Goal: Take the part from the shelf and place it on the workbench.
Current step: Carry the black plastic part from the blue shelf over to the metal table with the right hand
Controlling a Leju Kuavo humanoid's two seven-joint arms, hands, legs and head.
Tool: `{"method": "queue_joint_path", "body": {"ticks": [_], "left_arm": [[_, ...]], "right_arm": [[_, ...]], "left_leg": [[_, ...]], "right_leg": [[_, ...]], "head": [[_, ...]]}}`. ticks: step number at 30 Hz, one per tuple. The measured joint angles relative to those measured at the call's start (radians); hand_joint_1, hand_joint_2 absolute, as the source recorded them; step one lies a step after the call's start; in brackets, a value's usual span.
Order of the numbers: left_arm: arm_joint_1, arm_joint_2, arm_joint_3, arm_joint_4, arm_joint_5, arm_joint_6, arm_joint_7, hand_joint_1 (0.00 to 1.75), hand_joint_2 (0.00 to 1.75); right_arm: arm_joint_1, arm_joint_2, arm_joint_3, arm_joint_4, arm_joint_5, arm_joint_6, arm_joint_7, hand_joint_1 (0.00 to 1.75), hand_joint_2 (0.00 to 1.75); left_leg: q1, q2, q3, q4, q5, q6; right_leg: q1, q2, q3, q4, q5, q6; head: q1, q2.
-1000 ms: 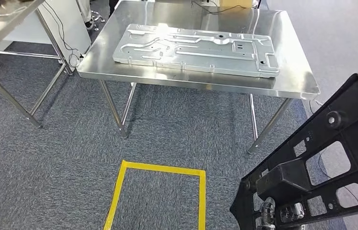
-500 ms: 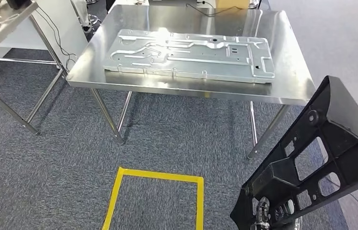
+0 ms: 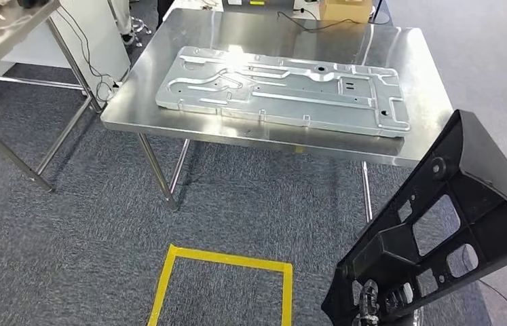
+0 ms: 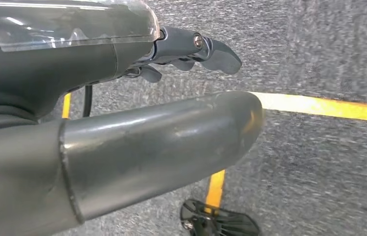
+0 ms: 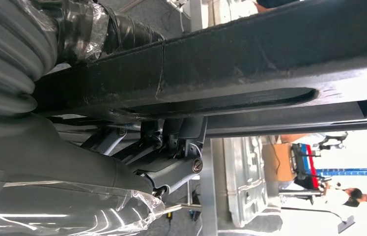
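Right wrist view shows the right hand (image 5: 171, 147) gripping the black part (image 5: 250, 54); left hand (image 4: 137, 118) holds nothing.

One steel workbench (image 3: 413, 81) stands ahead, and on it lies one large stamped metal plate (image 3: 284, 88), with one cardboard box (image 3: 344, 9) at the workbench's far edge. One black plastic part (image 3: 440, 238) hangs near the workbench's near right corner. One second steel table (image 3: 6, 30) stands beside the workbench's left end, and one yellow tape rectangle (image 3: 220, 261) marks the carpet before the workbench.
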Motion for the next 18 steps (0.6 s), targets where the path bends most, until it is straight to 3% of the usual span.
{"method": "queue_joint_path", "body": {"ticks": [2,4,7,9,11,12,13,16,18], "left_arm": [[-0.003,-0.001,0.0,0.0,0.0,-0.001,0.0,0.0,0.0],[-0.005,-0.002,0.0,0.0,-0.001,-0.001,0.0,0.0,0.0],[-0.006,-0.003,0.0,0.0,-0.002,-0.001,0.0,0.0,0.0],[-0.009,-0.003,0.0,0.0,-0.002,-0.002,0.0,0.0,0.0],[-0.009,-0.002,0.0,0.0,-0.002,-0.001,0.0,0.0,0.0],[-0.008,-0.001,0.001,0.0,-0.002,-0.001,0.001,0.0,0.0],[-0.007,-0.001,0.001,0.0,-0.002,-0.001,0.001,0.0,0.0],[-0.003,-0.001,0.002,0.0,-0.004,-0.002,0.002,0.0,0.0],[-0.001,-0.001,0.003,0.0,-0.007,-0.004,0.004,0.0,0.0]], "right_arm": [[0.001,-0.002,0.001,0.002,0.0,-0.002,0.0,1.75,1.75],[0.003,-0.004,0.002,0.003,0.0,-0.005,0.001,1.75,1.75],[0.005,-0.005,0.005,0.004,0.0,-0.007,0.002,1.75,1.75],[0.003,-0.005,0.009,0.004,0.0,-0.008,0.002,1.75,1.75],[0.003,-0.006,0.012,0.006,0.0,-0.013,0.002,1.75,1.75],[0.003,-0.006,0.013,0.007,0.0,-0.016,0.002,1.75,1.75],[0.003,-0.006,0.013,0.008,0.0,-0.02,0.002,1.75,1.75],[0.003,-0.007,0.017,0.008,0.006,-0.031,0.004,1.75,1.75],[0.001,-0.008,0.019,0.009,0.026,-0.057,0.01,1.75,1.75]], "left_leg": [[0.001,-0.002,0.014,-0.004,-0.015,-0.009],[0.0,-0.002,0.026,-0.006,-0.018,-0.022],[-0.001,0.001,0.029,0.03,-0.029,-0.037],[0.001,0.003,-0.027,0.132,-0.07,-0.043],[0.002,0.003,-0.106,0.24,-0.116,-0.05],[0.002,0.003,-0.132,0.259,-0.119,-0.052],[0.003,0.004,-0.143,0.244,-0.099,-0.054],[0.004,0.008,-0.123,0.087,0.033,-0.052],[-0.002,0.012,-0.116,0.038,0.064,-0.039]], "right_leg": [[0.009,0.001,0.012,-0.071,0.042,-0.014],[0.015,0.003,0.012,-0.087,0.039,-0.029],[0.007,0.005,0.049,-0.109,0.04,-0.047],[0.004,0.003,0.072,-0.118,0.029,-0.056],[0.004,0.003,0.088,-0.119,0.014,-0.058],[0.004,0.004,0.097,-0.119,0.005,-0.057],[0.003,0.005,0.109,-0.119,-0.004,-0.055],[0.003,0.005,0.148,-0.118,-0.035,-0.044],[0.005,0.005,0.158,-0.117,-0.05,-0.032]], "head": [[0.0,0.0],[0.001,0.0],[0.0,0.0],[0.0,0.0],[0.0,0.0],[0.0,0.0],[0.0,0.0],[0.0,0.0],[-0.001,0.0]]}}
